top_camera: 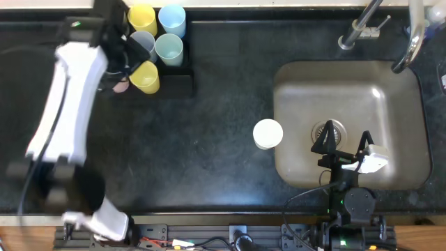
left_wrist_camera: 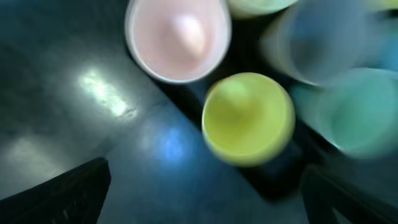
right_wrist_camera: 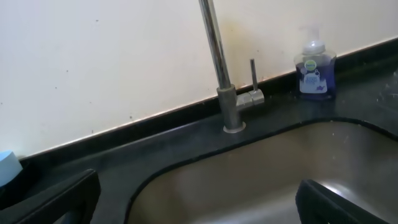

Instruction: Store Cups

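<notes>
Several plastic cups stand in a black rack (top_camera: 180, 75) at the counter's back left: two yellow (top_camera: 145, 77), a blue (top_camera: 172, 19), a teal (top_camera: 168, 49) and a grey one (top_camera: 143, 43). My left gripper (top_camera: 122, 64) hovers over the rack's near left end. In the left wrist view it (left_wrist_camera: 205, 202) is open, above a lime-yellow cup (left_wrist_camera: 247, 117) and a pale pink cup (left_wrist_camera: 178, 37), holding nothing. A lone white cup (top_camera: 267, 134) stands on the counter beside the sink. My right gripper (top_camera: 341, 145) hangs open over the sink.
The steel sink (top_camera: 300, 90) takes up the right side, with a faucet (top_camera: 359, 29) behind it. In the right wrist view, the faucet (right_wrist_camera: 219, 68) and a purple soap bottle (right_wrist_camera: 316, 70) stand by the wall. Dark counter (top_camera: 209, 160) lies between rack and sink.
</notes>
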